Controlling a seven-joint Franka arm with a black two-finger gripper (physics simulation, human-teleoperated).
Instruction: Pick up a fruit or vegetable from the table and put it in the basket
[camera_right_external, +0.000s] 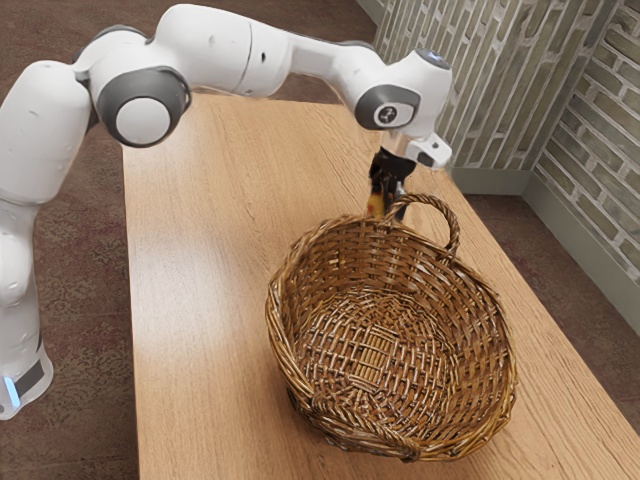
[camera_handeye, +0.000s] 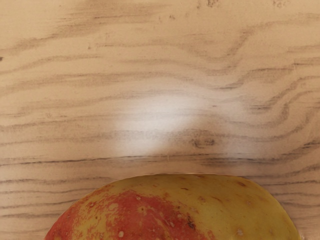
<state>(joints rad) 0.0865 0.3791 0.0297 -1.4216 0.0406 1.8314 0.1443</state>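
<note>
Outside the basket (camera_right_external: 283, 345), a red-yellow fruit (camera_handeye: 175, 212) is at the pincer (camera_right_external: 388, 192), whose opening and grip I cannot tell.

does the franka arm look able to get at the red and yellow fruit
Probably yes: the claw is right at the fruit, with the basket beside them rather than between.

No legible text, label, brand, number or sign in either view.
</note>
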